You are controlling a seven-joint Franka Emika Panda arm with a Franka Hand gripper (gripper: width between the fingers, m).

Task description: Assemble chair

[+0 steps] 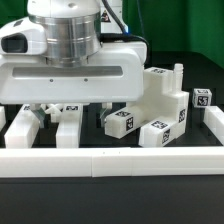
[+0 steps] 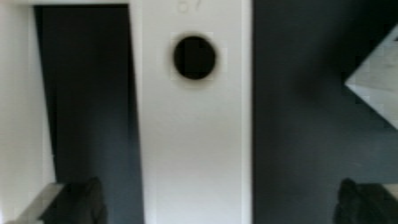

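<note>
The tool (image 1: 68, 110) hangs low over the black tabletop (image 1: 92, 132) toward the exterior view's left, under the arm's broad white hand (image 1: 70, 72), and its two fingers stand wide apart with nothing clamped between them. In the wrist view the dark fingertips (image 2: 71, 203) show on either side of a long white slat (image 2: 196, 130) with a dark oval hole (image 2: 194, 57) near one end. The slat runs between the fingers, and a strip of dark tabletop separates it from each of them, so they are clear of it on both sides. How close the fingertips are to the tabletop cannot be told. In the exterior view the chair lies as loose glossy white parts. Two long bars lie flat side by side just under the hand. A cluster of tagged pieces (image 1: 160, 105) is bunched together on the exterior view's right, one with a narrow stub pointing upward. A small tagged block (image 1: 203, 98) sits a little apart at the far right. A long low white rail (image 1: 110, 160) runs across the front, between the camera and all the parts
</note>
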